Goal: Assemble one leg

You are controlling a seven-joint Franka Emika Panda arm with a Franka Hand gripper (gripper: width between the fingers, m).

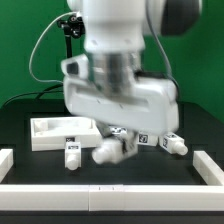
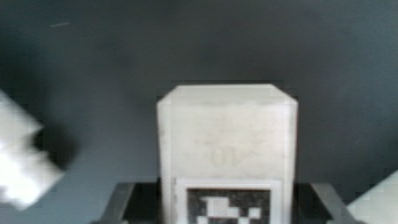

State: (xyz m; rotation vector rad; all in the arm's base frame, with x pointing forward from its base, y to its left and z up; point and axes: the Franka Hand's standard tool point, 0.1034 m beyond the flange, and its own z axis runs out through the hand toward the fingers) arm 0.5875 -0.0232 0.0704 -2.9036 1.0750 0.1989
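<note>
Starting at the exterior view's left: a white rail (image 1: 6, 163) edges the black worktop (image 1: 30, 158). Next comes the white tray-shaped panel (image 1: 45, 122), lying flat with its hollow side up; all I can make out inside is its own white floor. Just in front of the middle of the panel's front edge there's a leg (image 1: 72, 154), lying on its side with its rounded end facing the camera.

Right of the panel, the big white arm (image 1: 120, 60) comes down from above and fills the middle of the shot, wrist bent low over the worktop. The pincer (image 1: 121, 138) is clamped on the leg (image 1: 106, 151), which sits right of the panel and a little nearer the camera. Its long axis looks close to level, slightly tilted, with the rounded free end pointing toward the exterior view's left and front.

In the wrist view the leg (image 2: 226, 135) sticks straight out from the pincer (image 2: 226, 205). Its black-and-white tag (image 2: 226, 207) is squeezed between the dark fingers (image 2: 135, 203).

Further right of the panel, past the arm, two spare legs (image 1: 150, 140) (image 1: 176, 144) lie on their sides.
</note>
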